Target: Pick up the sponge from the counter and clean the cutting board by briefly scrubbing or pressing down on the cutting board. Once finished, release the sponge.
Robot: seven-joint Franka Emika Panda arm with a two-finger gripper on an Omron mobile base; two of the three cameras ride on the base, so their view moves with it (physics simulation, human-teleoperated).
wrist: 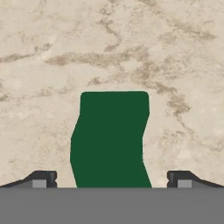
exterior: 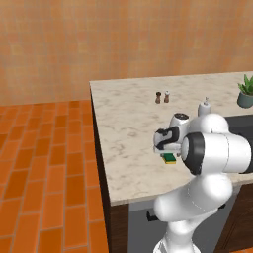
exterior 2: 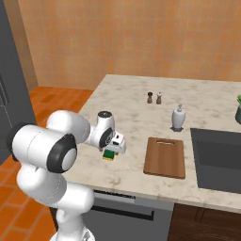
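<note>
Early stage: nothing cleaned yet, grasp not made. White arm's two-finger gripper point(wrist: 112, 179) hangs right over the small rectangular sponge, green top over yellow bottom point(wrist: 111, 138); jaws spread wide, released, one tip on each side of the sponge, nothing held. Sponge lies flat on the beige marble-patterned counter point(exterior 2: 132, 117), near the front edge, under the hand in the right base view point(exterior 2: 110, 155) and the left base view point(exterior: 169, 159). Whether the tips are low enough to touch it, cannot tell.

Left to do, as I judge it: drop and close on the sponge, lift, carry it across to the board, press or scrub, let go.

The flat reddish-brown wooden cutting board with a handle slot at its far end point(exterior 2: 164, 156) lies apart from the sponge, also near the front edge, bare on top. Counter between sponge and board looks free, so the carry path seems open.

Beside the board, a dark sink basin point(exterior 2: 216, 160) set into the counter. Just behind the board, a white soap-dispenser bottle point(exterior 2: 178, 117), close enough to bump if the scrub runs far. Further back, small brown pepper shaker point(exterior 2: 149, 98) and white-topped salt shaker point(exterior 2: 159, 98), well clear. Far corner, green potted plant point(exterior: 245, 92).
</note>
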